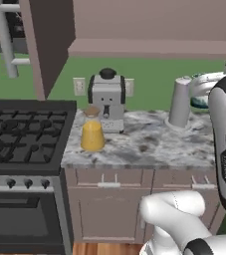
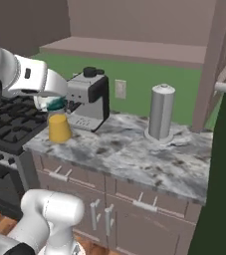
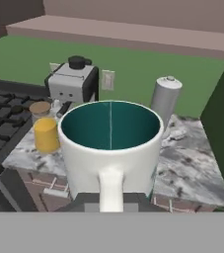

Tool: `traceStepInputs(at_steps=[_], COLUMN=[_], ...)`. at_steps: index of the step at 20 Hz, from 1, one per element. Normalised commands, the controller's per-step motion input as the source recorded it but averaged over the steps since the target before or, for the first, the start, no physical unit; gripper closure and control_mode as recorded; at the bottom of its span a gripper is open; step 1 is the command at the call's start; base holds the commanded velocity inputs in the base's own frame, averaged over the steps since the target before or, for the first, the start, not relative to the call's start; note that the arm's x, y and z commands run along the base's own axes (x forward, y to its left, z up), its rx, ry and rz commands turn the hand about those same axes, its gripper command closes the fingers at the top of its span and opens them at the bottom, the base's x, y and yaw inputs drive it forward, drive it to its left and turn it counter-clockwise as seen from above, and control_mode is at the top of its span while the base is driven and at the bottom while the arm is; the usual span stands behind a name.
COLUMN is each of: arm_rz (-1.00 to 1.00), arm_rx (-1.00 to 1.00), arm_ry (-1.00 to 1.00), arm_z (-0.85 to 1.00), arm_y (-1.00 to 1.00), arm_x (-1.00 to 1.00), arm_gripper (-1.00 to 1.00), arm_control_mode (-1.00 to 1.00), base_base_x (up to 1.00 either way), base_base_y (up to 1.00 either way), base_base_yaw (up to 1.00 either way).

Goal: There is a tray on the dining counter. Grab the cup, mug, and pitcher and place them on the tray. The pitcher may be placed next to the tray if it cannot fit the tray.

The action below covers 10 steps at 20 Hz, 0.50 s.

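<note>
The hand (image 3: 111, 200) is clamped on the mug (image 3: 111, 148), fingers closed at its loop handle, which points back toward the hand while the dark teal interior faces up. The mug is upright and lifted clear of the marbled tabletop (image 3: 192, 163), which lies below and ahead of the hand. In the left base view the mug (image 1: 200, 94) shows partly hidden by the arm, well above the tabletop (image 1: 149, 144).

The step in hand looks to be carrying the mug off toward the tray, which cannot be seen from here. To do it well, the robot should keep the mug level so it does not swing about the handle grip, since a handle hold lets a mug pivot easily. It should hold the height it has until well away from what stands ahead of the hand: the pitcher (image 3: 46, 129) ahead and to the left, the coffee machine (image 3: 73, 81) beyond that, and the grey cylinder (image 3: 166, 99) ahead and slightly right. Any turn of the base is best made slowly, with the arm drawn in.

The pitcher remains on the tabletop beside the stove (image 1: 20, 134), likely to be collected later.
</note>
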Motion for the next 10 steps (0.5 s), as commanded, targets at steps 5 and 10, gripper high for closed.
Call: traceStepInputs(at_steps=[5, 10], arm_rz=[0.00, 0.00], arm_rx=[0.00, 0.00], arm_ry=[0.00, 0.00], arm_z=[0.00, 0.00], arm_y=[0.00, 0.00], arm_x=[0.00, 0.00], arm_gripper=[1.00, 1.00], arm_control_mode=[1.00, 1.00], base_base_x=[-0.02, 0.00], base_base_y=[0.08, 0.08], base_base_yaw=[0.67, 0.74])
